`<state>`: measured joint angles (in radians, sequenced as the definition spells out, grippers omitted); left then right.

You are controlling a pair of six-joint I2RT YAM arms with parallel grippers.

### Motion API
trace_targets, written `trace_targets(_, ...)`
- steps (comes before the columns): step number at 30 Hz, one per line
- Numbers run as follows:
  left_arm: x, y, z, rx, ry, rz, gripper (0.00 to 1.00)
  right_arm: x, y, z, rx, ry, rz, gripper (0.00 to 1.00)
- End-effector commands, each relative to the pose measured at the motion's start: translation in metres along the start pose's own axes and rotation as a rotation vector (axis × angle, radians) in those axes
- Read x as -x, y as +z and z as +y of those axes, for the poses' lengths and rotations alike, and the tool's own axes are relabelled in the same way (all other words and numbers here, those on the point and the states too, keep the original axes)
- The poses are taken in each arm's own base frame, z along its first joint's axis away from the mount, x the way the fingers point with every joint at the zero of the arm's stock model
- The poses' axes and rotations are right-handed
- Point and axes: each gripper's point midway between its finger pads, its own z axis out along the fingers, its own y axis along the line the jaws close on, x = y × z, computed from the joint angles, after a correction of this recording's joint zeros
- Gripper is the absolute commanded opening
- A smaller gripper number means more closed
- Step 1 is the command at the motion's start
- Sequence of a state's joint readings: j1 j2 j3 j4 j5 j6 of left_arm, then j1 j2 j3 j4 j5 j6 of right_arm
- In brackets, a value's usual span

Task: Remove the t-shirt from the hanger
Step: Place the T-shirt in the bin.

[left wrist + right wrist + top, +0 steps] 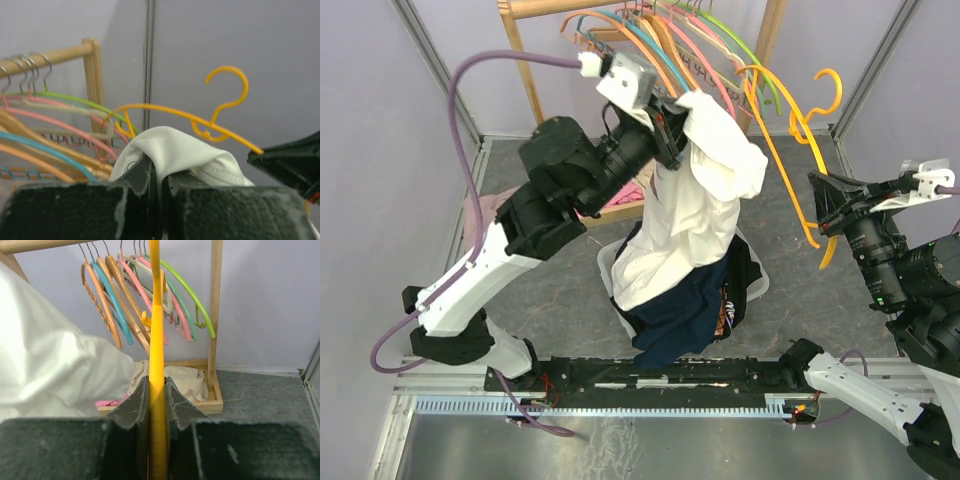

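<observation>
The white cotton t-shirt [705, 200] hangs in the air just left of the yellow plastic hanger [156, 340]. It is bunched at the top and drapes long-ways straight down. Its upper fold is pinched tight in the left tool [672, 118], whose jaws are closed on the cloth with almost no gap. That tool comes at the shirt from the left and from high up, so the garment falls away beneath it and to its right.

The hanger slants from its hook, far from the arms, down to its near end. There the right tool [823, 215] clamps narrowly on the yellow bar. The bar runs crosswise between those jaws, across the line of the tool.

The left arm is plainly the one nearer the shirt, and the right arm has only the hanger. The shirt's shoulder comes near the hanger's far arm. From the left wrist the yellow wire passes behind the fold, and I cannot tell whether they touch or whether any cloth is hooked over it. To my eye the two are all but parted, and the shirt should come clear if they are drawn apart sideways.

Behind and left of the hanger is the wooden clothes rack [216, 315] with its row of coloured plastic hangers [120, 295]. Below and left of the hanger, under the shirt, a white bin [607, 262] holds a dark navy garment [685, 315] on the grey bench [520, 290].
</observation>
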<state>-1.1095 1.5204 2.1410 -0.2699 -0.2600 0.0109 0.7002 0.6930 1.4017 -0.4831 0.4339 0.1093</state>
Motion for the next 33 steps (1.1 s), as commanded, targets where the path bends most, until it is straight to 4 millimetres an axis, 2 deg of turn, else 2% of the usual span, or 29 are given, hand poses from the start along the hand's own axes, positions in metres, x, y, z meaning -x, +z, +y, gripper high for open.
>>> trace_targets(1,-0.023,-0.010,-0.004,0.001,-0.113,-0.008,0.03,0.014,-0.003,-0.008,-0.034,0.015,-0.053,0.02)
trace_targets(5,-0.063,-0.026,0.000,0.023,-0.165,0.058,0.03,0.015,-0.003,-0.011,-0.052,0.003,-0.054,0.02)
trace_targets(6,-0.092,-0.037,0.002,0.037,-0.187,0.123,0.03,0.016,-0.002,-0.011,-0.057,-0.002,-0.057,0.02)
trace_targets(11,-0.138,-0.055,0.011,0.094,-0.186,0.240,0.03,0.014,0.004,-0.008,-0.053,-0.005,-0.050,0.02)
trace_targets(16,-0.189,-0.076,0.009,0.085,-0.169,0.409,0.03,0.007,0.012,-0.003,-0.047,-0.010,-0.034,0.02)
trace_targets(19,-0.230,-0.093,0.010,0.098,-0.163,0.522,0.03,0.005,0.016,0.000,-0.037,-0.011,-0.027,0.02)
trace_targets(25,-0.314,-0.129,0.024,0.215,-0.163,0.663,0.03,-0.003,0.022,0.005,-0.025,-0.010,-0.015,0.02)
trace_targets(26,-0.331,-0.137,0.024,0.235,-0.156,0.681,0.03,-0.004,0.024,0.006,-0.023,-0.010,-0.011,0.02)
trace_targets(27,-0.338,-0.139,0.024,0.249,-0.156,0.681,0.03,-0.005,0.025,0.007,-0.021,-0.010,-0.009,0.02)
trace_targets(33,-0.413,-0.164,0.014,0.311,-0.120,0.801,0.03,-0.004,0.031,0.017,0.017,0.002,-0.017,0.02)
